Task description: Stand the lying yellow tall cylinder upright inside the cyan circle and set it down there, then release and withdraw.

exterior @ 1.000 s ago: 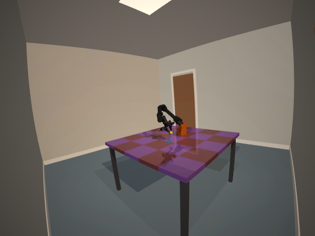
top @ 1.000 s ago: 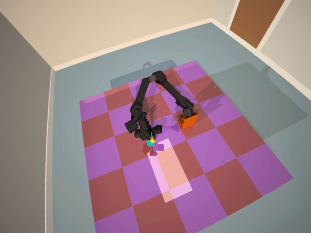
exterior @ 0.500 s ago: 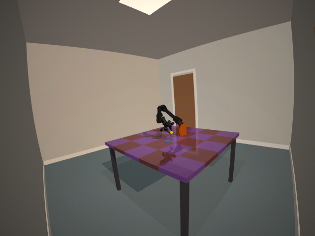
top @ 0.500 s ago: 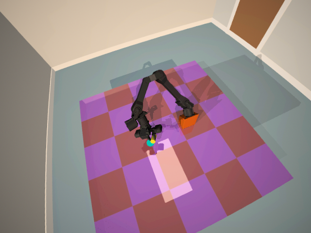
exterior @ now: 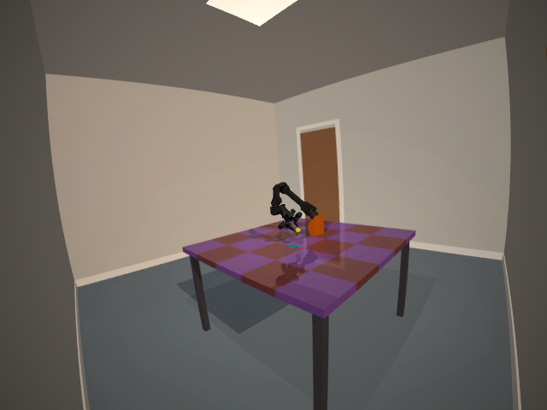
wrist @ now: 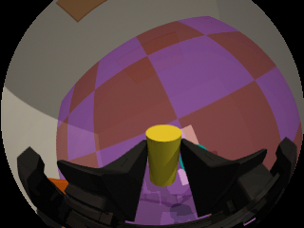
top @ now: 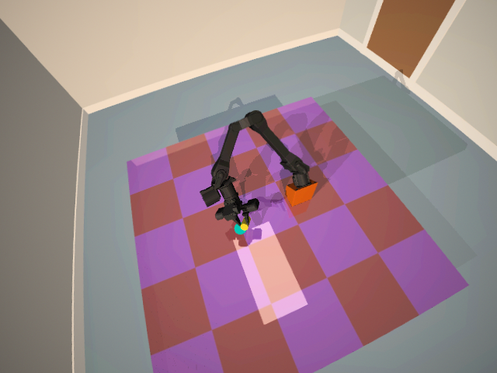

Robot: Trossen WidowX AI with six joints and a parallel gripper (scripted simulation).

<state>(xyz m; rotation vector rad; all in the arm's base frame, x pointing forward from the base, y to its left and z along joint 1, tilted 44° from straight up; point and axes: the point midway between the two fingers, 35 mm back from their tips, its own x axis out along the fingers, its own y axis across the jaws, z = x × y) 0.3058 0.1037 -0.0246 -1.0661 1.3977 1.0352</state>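
Claw (top: 243, 223) (exterior: 297, 230) (wrist: 163, 143): gripping yellow cylinder (top: 244, 227) (exterior: 297, 230) (wrist: 163, 159) | cyan circle (top: 238, 229) (exterior: 292, 246) (wrist: 201, 151): four o'clock below | risk: toppling, if released tilted

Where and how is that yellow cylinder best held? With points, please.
Probably around its side, fingers on opposite faces, as the black hand (top: 242, 224) (exterior: 297, 230) (wrist: 163, 143) does: the yellow cylinder (top: 244, 227) (exterior: 297, 230) (wrist: 163, 159) is slim and straight-sided, its near flat end left free for standing or steadying.
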